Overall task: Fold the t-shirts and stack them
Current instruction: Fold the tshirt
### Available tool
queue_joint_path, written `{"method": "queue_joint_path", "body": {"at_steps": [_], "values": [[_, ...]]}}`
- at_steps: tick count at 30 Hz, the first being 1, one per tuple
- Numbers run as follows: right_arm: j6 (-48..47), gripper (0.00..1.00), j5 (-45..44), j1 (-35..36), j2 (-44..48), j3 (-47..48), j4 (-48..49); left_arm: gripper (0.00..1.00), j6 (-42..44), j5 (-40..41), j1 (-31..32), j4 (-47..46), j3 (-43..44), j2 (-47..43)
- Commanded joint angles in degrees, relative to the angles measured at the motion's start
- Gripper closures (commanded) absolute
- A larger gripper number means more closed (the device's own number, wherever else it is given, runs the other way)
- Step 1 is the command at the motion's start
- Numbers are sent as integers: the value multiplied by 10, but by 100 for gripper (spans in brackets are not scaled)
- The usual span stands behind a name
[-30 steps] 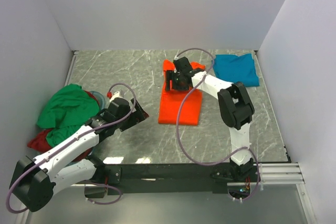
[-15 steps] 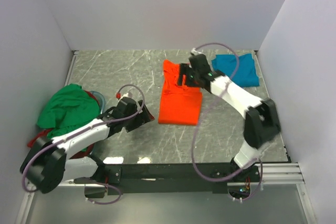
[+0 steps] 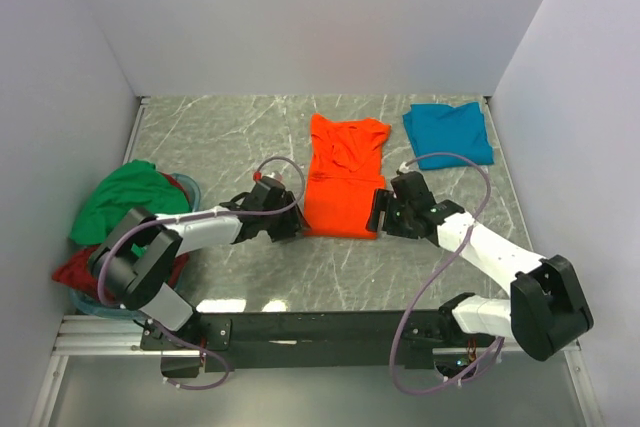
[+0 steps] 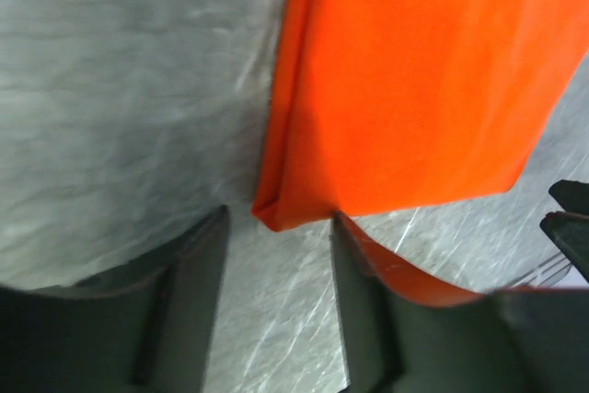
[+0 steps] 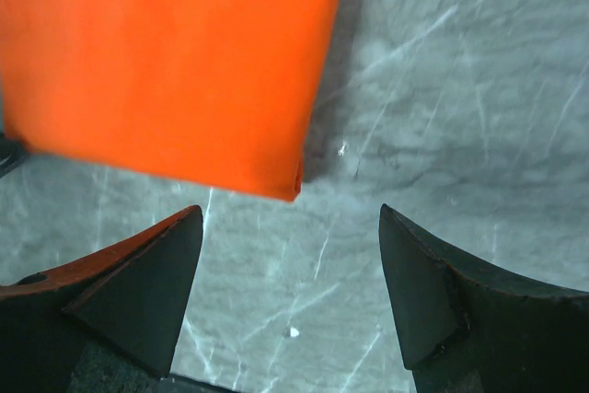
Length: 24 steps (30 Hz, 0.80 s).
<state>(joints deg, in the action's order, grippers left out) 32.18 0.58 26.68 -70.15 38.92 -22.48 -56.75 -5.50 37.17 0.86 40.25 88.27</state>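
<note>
At the near-left corner of the orange t-shirt (image 4: 414,80), the left jaws stand partly spread, one finger (image 4: 184,301) on either side of the folded corner. Bare counter (image 4: 120,89) shows in the gap. The view is blurred, but the cloth seems to lie at their tips without being pinched. At the near-right corner the right jaws are spread wide, with the corner just ahead of them and untouched.

The two arms meet the hem from opposite sides, probably so both corners can be lifted together and the near end carried evenly over the far end. The orange t-shirt (image 3: 340,182) lies flat mid-counter as a long narrow strip, sides turned in and collar end away from the arms, which suits that crosswise fold.

The teal t-shirt (image 3: 448,132) sits folded in the far right corner, well apart, likely the base of the stack. The green t-shirt (image 3: 125,202) lies heaped over the dark red t-shirt (image 3: 75,272) at the left edge, neither yet folded.
</note>
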Motion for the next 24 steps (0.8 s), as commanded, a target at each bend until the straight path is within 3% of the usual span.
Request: {"method": "queue_joint_path", "body": {"at_steps": [1,3,11,16,17,24], "values": [[2,17,33,-3,26,-19,32,48,4,-15,13,-28,20,25],[2,18,42,-3,21,-32,46,57,2,-9,15,-25,22,34],[-6,27,45,-2,-27,-37,79,74,-2,17,15,-16,31,54],[-15,39,43,-2,-52,-32,86,99,-3,20,15,-15,30,61],[-16,47,50,-2,-60,-31,89,99,-3,19,15,-16,27,60],[-31,59,69,-2,-91,-22,100,99,-12,34,15,-12,9,39]]}}
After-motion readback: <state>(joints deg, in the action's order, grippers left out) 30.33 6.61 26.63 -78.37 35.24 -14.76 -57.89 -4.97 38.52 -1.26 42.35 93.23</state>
